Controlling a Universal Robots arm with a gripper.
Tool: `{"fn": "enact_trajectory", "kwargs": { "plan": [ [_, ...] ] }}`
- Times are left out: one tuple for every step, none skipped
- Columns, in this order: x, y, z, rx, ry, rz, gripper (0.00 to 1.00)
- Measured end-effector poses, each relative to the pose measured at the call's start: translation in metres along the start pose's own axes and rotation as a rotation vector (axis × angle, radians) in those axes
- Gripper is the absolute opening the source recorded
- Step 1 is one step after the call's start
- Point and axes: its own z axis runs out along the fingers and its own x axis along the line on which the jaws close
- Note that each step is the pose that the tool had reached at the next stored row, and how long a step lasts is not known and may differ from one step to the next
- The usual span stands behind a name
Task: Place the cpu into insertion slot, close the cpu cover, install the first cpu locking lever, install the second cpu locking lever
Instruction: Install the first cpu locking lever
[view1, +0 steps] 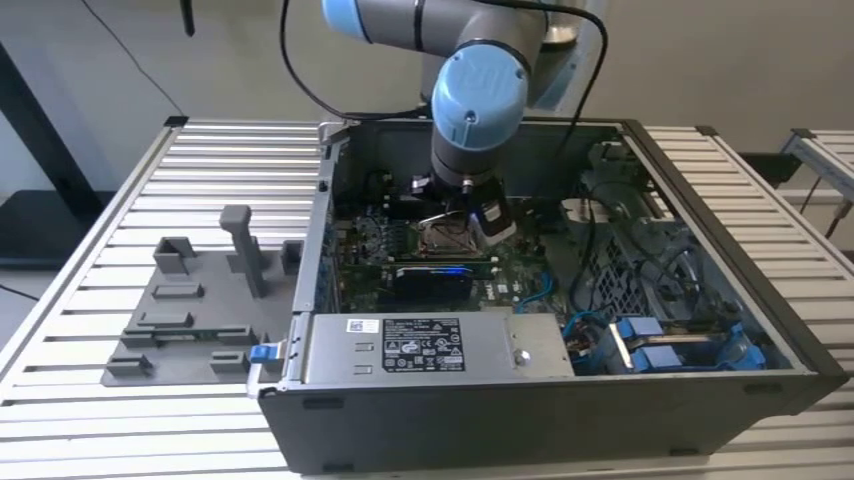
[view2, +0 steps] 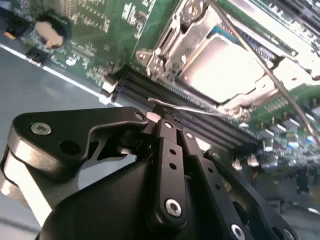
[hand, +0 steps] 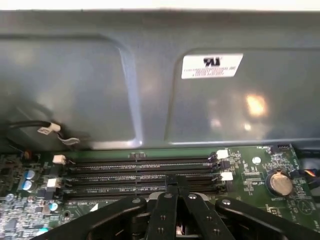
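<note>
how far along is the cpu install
The cpu sits under the lowered cpu cover, so those two steps look done. The shut gripper is at the end of one thin locking lever. Neither it nor the second lever slanting across the cover looks hooked down yet.

In the exterior view soft, even light is washing over the pale slats of the bench (view1: 80, 300) and casting almost no hard shadows, while the inside of the computer case (view1: 534, 420) is sitting noticeably dimmer. In the second wrist view the cpu (view2: 225, 67) is glaring nearly white, and the black claw (view2: 159, 119) is looming dark and slightly soft close to the lens. In the first wrist view the grey case wall (hand: 100, 85) is carrying a hazy bright reflection (hand: 256, 104), and its white label (hand: 212, 65) is blowing out.
</note>
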Motion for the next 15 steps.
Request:
{"fn": "enact_trajectory", "kwargs": {
  "plan": [
    [0.0009, 0.0008, -0.0021, -0.0001, -0.0001, 0.000, 0.11],
    [0.0027, 0.0011, -0.0037, -0.0001, 0.0001, 0.000, 0.11],
    [0.0057, 0.0008, -0.0048, -0.0002, 0.0000, 0.000, 0.11],
    [0.0098, 0.0005, -0.0058, 0.0000, 0.0001, 0.000, 0.11],
    [0.0142, 0.0001, -0.0066, 0.0002, 0.0001, 0.000, 0.11],
    [0.0185, -0.0005, -0.0074, 0.0000, 0.0000, 0.000, 0.11],
    [0.0226, -0.0011, -0.0080, -0.0002, 0.0001, 0.000, 0.11],
    [0.0267, -0.0019, -0.0086, -0.0004, 0.0000, -0.001, 0.11],
    [0.0306, -0.0028, -0.0096, 0.0004, -0.0003, -0.001, 0.11],
    [0.0339, -0.0037, -0.0103, 0.0000, -0.0013, -0.001, 0.11],
    [0.0365, -0.0046, -0.0110, -0.0004, -0.0029, -0.003, 0.11],
    [0.0376, -0.0050, -0.0112, -0.0004, -0.0040, -0.003, 0.11],
    [0.0379, -0.0052, -0.0111, 0.0003, -0.0042, -0.004, 0.11],
    [0.0381, -0.0053, -0.0109, 0.0040, -0.0043, -0.004, 0.11],
    [0.0382, -0.0055, -0.0107, 0.0107, -0.0047, -0.004, 0.11]
  ]
}}
